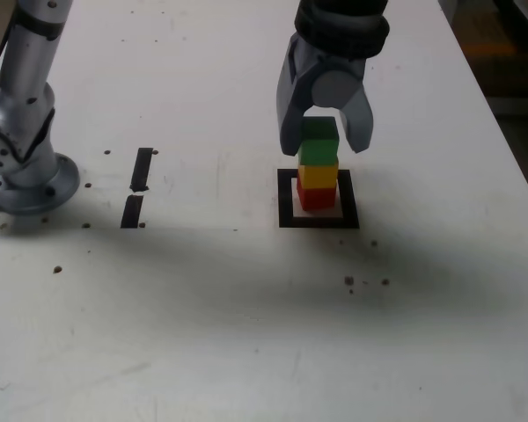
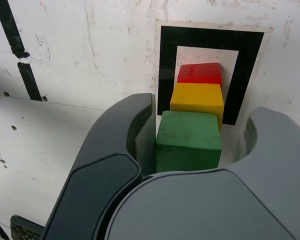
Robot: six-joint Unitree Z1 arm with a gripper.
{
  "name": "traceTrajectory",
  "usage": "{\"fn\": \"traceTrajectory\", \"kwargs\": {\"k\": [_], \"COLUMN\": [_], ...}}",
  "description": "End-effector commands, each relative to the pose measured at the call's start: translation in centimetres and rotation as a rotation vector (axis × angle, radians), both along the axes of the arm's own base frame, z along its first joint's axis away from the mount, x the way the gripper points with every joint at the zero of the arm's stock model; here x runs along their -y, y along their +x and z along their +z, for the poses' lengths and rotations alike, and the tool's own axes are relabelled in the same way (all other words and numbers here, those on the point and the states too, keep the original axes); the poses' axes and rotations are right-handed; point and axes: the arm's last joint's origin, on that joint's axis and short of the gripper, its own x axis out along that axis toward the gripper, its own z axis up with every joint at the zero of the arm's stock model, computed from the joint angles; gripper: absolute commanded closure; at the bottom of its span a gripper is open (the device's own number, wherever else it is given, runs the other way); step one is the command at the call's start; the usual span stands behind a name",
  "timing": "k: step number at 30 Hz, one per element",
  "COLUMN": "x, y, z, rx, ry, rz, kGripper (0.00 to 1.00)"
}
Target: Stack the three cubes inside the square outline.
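Three cubes stand in one upright stack inside the black square outline (image 1: 287,200) (image 2: 167,60). The red cube (image 1: 317,199) (image 2: 200,73) is at the bottom, the yellow cube (image 1: 318,175) (image 2: 197,97) is in the middle and the green cube (image 1: 319,141) (image 2: 188,140) is on top. My gripper (image 1: 326,147) (image 2: 204,107) hangs over the stack with one finger on each side of the green cube. The jaws are open. In the exterior view a gap shows only between the image's right finger and the cube.
Two short black tape strips (image 1: 143,169) (image 1: 132,211) lie to the exterior view's left of the outline. The arm's metal base (image 1: 22,171) stands at the far left. The table's edge (image 1: 510,149) runs down the exterior view's right side.
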Motion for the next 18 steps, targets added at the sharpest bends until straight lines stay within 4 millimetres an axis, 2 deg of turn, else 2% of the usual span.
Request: {"fn": "traceTrajectory", "kwargs": {"k": [1, 3, 6, 10, 12, 15, 18], "x": [-0.1, -0.2, -0.2, -0.5, -0.8, -1.4, -2.0], "y": [-0.3, -0.8, -2.1, -5.7, -7.8, -11.3, -14.7], "z": [0.4, 1.3, 3.7, 8.0, 9.4, 10.0, 8.7], "rx": [0.000, 0.008, 0.041, 0.131, 0.165, 0.164, 0.109], "ry": [0.000, 0.002, 0.001, -0.008, -0.011, -0.010, 0.003], "rz": [0.003, 0.008, 0.023, 0.025, 0.013, 0.003, 0.003], "kGripper": [0.05, 0.01, 0.00, 0.00, 0.00, 0.00, 0.00]}}
